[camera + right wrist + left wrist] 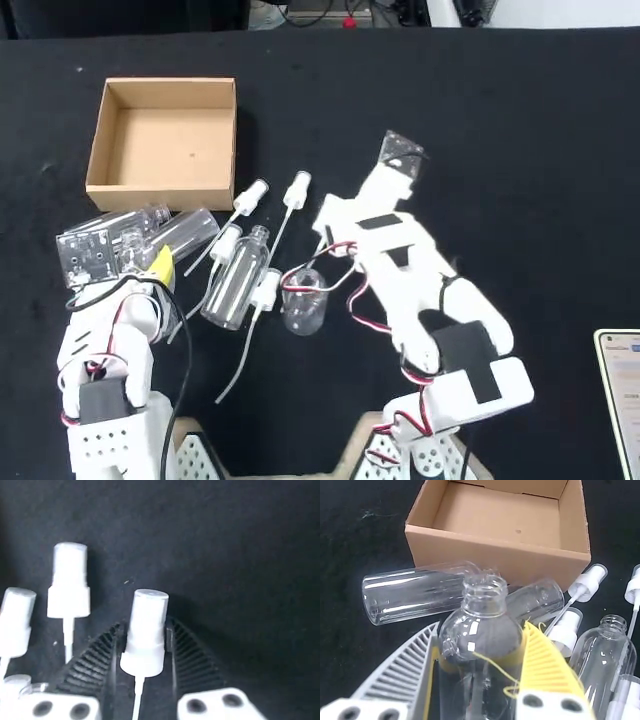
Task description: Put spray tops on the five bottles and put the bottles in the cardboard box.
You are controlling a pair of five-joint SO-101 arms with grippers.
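My left gripper [482, 626] is shut on a clear bottle [481, 630] with an open neck, just in front of the cardboard box [490, 555]; from above it sits near the box's front wall [128, 250]. Two more bottles [150, 222] lie between it and the box [100, 150]. Another bottle [238, 275] and a short one [303, 302] lie mid-table. My right gripper [144, 630] is shut on a white spray top [145, 625], the right-hand one [297, 190] of a loose group. Other spray tops [70, 582] [250, 196] lie beside it.
The box is empty and open at the back left. A spray top with a long tube [262, 295] lies across the middle, by red and white cables [320, 275]. A lit screen [622, 400] sits at the right edge. The black table's right half is bare.
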